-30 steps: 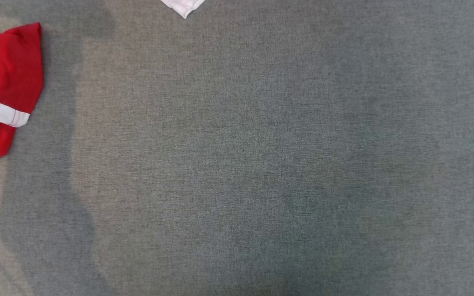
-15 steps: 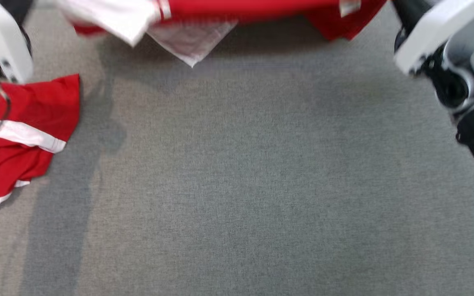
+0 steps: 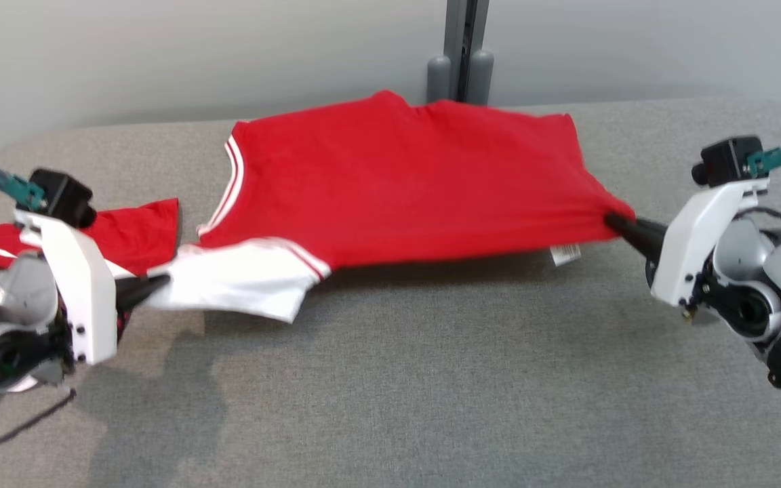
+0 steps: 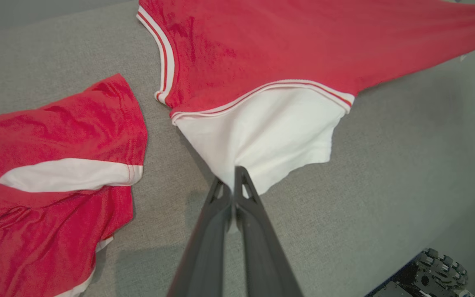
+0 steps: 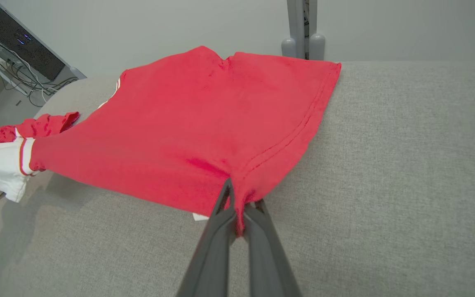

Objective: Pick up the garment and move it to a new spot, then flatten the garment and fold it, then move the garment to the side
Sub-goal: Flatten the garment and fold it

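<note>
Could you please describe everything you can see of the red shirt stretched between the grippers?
The shirt is red fabric with a white sleeve and red-and-white striped trim. It is stretched out, its near edge lifted off the grey table, its far part resting there. The left gripper is shut on the sleeve, the right gripper on a hem corner. A small white tag hangs beneath.

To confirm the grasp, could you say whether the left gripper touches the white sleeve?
Touching: in the left wrist view, the left gripper pinches the white sleeve.

The shirt (image 3: 404,183) spans the table (image 3: 431,379) between my left pincer (image 3: 160,281) and right pincer (image 3: 612,221). A second garment (image 3: 139,234) lies to its left.
</note>
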Robot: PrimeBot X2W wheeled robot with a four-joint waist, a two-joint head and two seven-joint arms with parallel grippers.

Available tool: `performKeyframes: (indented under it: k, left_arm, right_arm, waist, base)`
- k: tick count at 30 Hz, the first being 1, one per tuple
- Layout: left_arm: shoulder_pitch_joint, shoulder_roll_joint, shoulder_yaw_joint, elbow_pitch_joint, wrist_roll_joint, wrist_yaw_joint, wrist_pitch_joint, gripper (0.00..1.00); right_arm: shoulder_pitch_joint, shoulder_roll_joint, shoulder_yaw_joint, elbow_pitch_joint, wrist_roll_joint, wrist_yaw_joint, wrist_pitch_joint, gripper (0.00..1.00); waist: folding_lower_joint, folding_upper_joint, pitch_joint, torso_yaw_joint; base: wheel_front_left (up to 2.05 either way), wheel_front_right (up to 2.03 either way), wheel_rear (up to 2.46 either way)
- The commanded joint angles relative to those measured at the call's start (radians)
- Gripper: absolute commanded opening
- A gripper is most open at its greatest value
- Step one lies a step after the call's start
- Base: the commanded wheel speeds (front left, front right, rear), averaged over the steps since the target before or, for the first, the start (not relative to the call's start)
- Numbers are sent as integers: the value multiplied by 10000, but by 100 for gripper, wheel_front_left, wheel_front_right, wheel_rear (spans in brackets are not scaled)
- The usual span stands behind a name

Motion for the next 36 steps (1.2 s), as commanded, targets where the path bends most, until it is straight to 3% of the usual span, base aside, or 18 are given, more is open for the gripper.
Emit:
performKeyframes:
  k: [1, 13, 23, 36]
  left_arm:
    - [304, 159, -51, -300, -217, 105, 170, 0]
    - [2294, 1582, -925, -3864, -1399, 794, 1600, 0]
    - [2997, 2549, -1231, -6049, -2124, 1269, 2610, 0]
    - [2393, 2489, -872, -5792, -2359, 1236, 2925, 0]
  right_arm:
    - [303, -204, 62, -159, 195, 1, 204, 0]
    - [2512, -1849, 240, -2099, 1348, 1, 1748, 0]
    - [4155, -3045, -195, -3819, 1368, 1, 2522, 0]
    - [4445, -2743, -1535, -4243, 685, 1, 3161, 0]
  waist:
    - [0, 0, -266, 15]
    - [0, 0, -1014, 156]
    - [0, 0, -1007, 266]
    - [0, 0, -657, 94]
  base:
    - [0, 0, 0]
    - [0, 0, 0]
    - [0, 0, 0]
    - [0, 0, 0]
